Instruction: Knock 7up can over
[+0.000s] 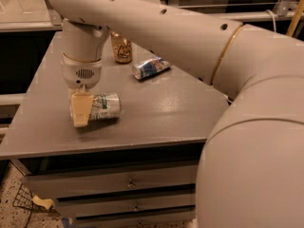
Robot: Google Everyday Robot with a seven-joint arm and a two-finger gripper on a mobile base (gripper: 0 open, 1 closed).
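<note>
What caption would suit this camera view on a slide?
Gripper at one end of the toppled 7up can on a grey table; brown can and blue-and-silver can behind.

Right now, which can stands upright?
The brown can at the back; the green-print can at the gripper and the blue can lie on their sides.

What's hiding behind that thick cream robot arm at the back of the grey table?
A brown-gold can stands upright there; the arm covers its top. Nearer, the pincer covers one end of the white-and-green soda can lying on its side.
</note>
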